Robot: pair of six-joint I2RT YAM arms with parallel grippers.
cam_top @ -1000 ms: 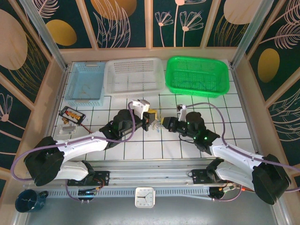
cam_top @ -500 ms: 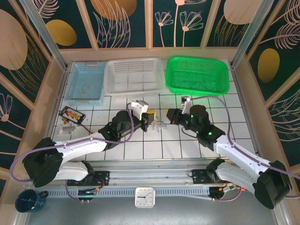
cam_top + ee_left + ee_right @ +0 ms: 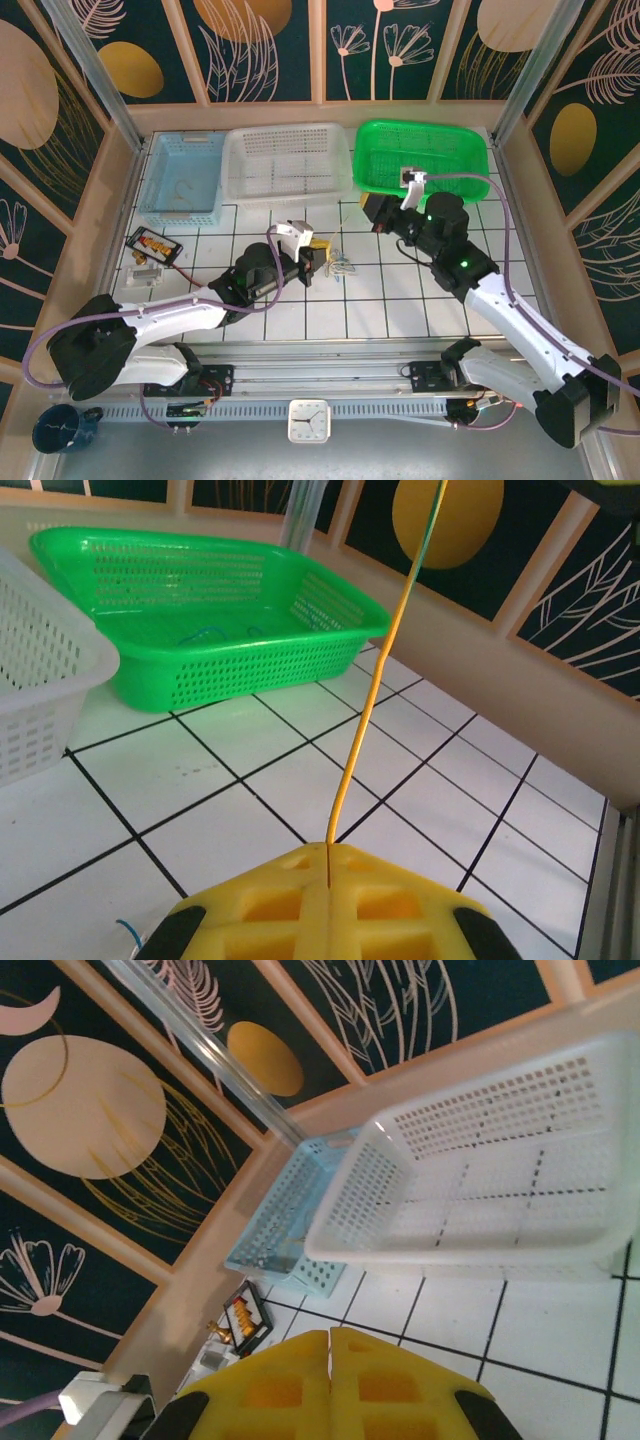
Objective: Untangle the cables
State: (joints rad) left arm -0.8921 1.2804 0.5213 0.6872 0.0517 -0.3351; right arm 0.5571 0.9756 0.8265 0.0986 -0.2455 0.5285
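The cables (image 3: 343, 266) lie in a small pale tangle on the tiled desk (image 3: 300, 310), near its middle and just right of the left tool (image 3: 320, 258).

In the left wrist view the left tool (image 3: 328, 858) has its yellow fingers (image 3: 270, 905) pressed together on a thin yellow wire (image 3: 370, 710). The wire rises straight from the seam between them and runs up and to the right, turning greenish near the top edge of that view. A short bit of blue wire (image 3: 130, 930) shows on the desk at the lower left.

The right tool (image 3: 378, 212) is held to the right and farther back, just beside the near left corner of the green basket (image 3: 420, 160). In its own wrist view the right tool (image 3: 330, 1345) is closed, its yellow fingers (image 3: 395, 1385) meeting with no gap (whether anything is pinched there I cannot tell).

Along the far edge of the desk stand the green basket, a white basket (image 3: 288, 165) in the middle and a blue basket (image 3: 182, 175) on the left. A small black tray (image 3: 155, 245) sits at the desk's left side, near the blue basket.
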